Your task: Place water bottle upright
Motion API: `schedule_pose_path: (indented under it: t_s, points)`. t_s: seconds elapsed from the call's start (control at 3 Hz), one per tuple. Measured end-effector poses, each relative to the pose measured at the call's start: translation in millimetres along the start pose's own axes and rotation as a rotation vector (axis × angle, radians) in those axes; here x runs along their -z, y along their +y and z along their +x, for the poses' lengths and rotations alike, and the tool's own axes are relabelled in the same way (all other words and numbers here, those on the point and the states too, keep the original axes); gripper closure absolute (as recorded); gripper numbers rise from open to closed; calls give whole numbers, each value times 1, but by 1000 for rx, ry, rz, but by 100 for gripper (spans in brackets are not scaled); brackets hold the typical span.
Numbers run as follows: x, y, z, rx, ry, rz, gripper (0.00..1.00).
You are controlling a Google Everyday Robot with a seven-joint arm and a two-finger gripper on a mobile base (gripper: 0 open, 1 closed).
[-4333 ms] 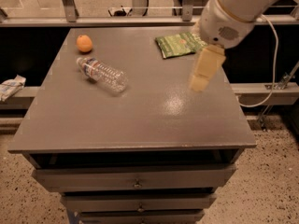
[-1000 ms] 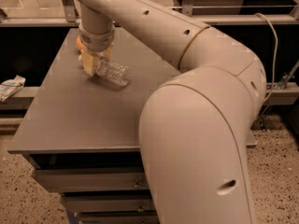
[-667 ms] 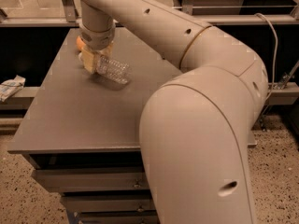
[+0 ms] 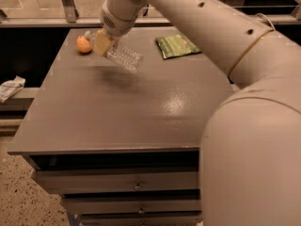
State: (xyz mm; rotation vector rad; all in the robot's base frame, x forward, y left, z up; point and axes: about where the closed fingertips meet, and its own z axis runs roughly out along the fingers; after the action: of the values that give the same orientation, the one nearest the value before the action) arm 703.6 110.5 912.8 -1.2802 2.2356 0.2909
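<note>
The water bottle (image 4: 123, 56) is a small clear ribbed plastic bottle. It is held tilted in the air above the far left part of the grey table (image 4: 127, 112), its shadow on the top below it. My gripper (image 4: 102, 42) is shut on the bottle's upper end, and the cap sticks out past the yellowish fingers (image 4: 101, 43). The bottle's base points down and to the right. My big pale arm (image 4: 225, 41) reaches in from the right and fills the right side of the view.
An orange fruit (image 4: 83, 44) lies at the table's far left, just left of the gripper. A green snack bag (image 4: 177, 45) lies at the far middle. Drawers (image 4: 136, 185) sit below the table front. A white object (image 4: 10, 88) lies on a grey ledge at left.
The gripper has closed on the bottle and lifted it off the table, moving it a little right. Earlier the bottle lay on its side on the table.
</note>
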Motion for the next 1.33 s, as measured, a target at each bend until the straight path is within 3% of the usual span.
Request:
schedule_pose_path:
  t_s: [0.33, 0.67, 1.0, 1.33]
  points:
    - [56, -22, 5, 41, -278, -34, 100]
    - [86, -35, 11, 30, -497, -91, 100]
    - [119, -50, 39, -35, -731, -162, 100]
    - [137, -56, 68, -96, -855, -198, 100]
